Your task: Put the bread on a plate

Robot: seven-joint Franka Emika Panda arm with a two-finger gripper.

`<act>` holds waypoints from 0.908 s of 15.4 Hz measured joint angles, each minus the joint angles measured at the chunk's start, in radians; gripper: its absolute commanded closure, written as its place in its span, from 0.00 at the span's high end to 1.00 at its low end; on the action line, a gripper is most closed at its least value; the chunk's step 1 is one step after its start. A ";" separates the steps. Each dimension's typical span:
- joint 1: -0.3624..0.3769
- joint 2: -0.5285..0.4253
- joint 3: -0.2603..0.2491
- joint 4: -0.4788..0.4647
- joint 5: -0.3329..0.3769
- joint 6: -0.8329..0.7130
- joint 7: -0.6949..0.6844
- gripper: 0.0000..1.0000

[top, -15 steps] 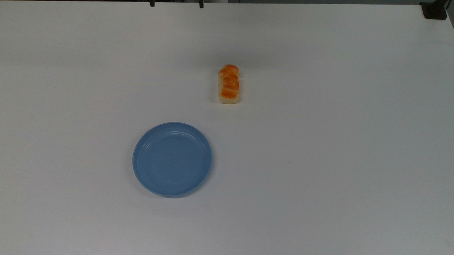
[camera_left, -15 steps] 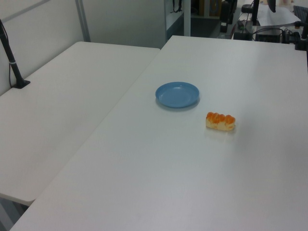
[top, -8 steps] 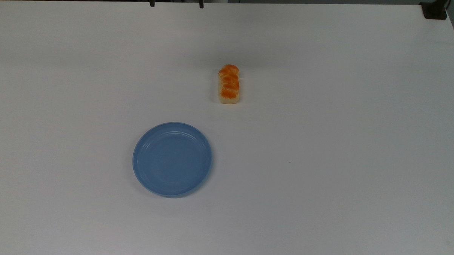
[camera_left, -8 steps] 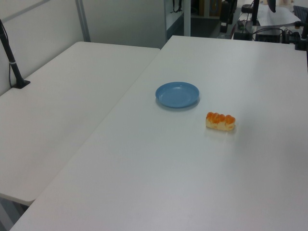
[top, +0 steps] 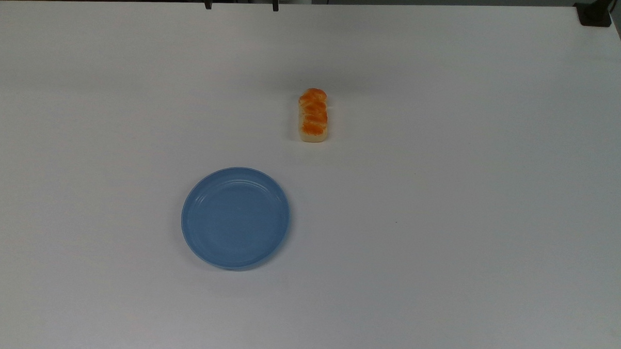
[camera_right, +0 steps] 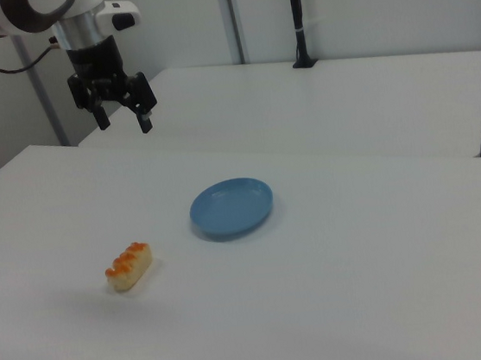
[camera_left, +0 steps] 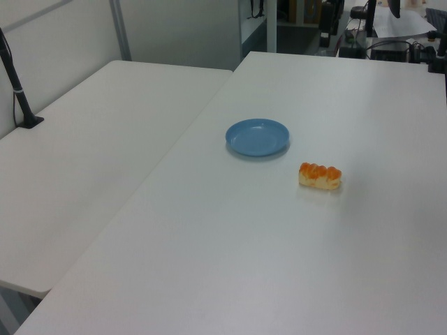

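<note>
Both of my fingers are spread and empty, my gripper (camera_right: pixel 123 121) hanging well above the table (camera_right: pixel 368 304), with the bread (camera_right: pixel 130 266) lying away from it, apart from the plate (camera_right: pixel 231 207), long axis pointing toward the right view's upper right.

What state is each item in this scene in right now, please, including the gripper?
bread: lying flat on the table, glazed top up, apart from the plate, not held.
plate: upright on the table, nothing on it.
gripper: open, holding nothing, raised above the table and away from the bread.
table: white, carrying the bread and the plate.
</note>
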 measured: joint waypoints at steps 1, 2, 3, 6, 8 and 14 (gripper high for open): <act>0.000 0.000 0.000 0.000 0.000 0.000 0.000 1.00; 0.000 0.000 0.000 0.000 0.000 0.000 0.000 1.00; 0.000 0.000 0.000 0.000 0.000 0.000 0.000 1.00; 0.000 0.000 0.000 0.000 0.000 0.000 0.000 1.00; 0.001 0.000 0.001 -0.005 0.000 -0.001 0.000 1.00; 0.004 -0.033 0.040 -0.150 0.000 0.036 0.001 0.99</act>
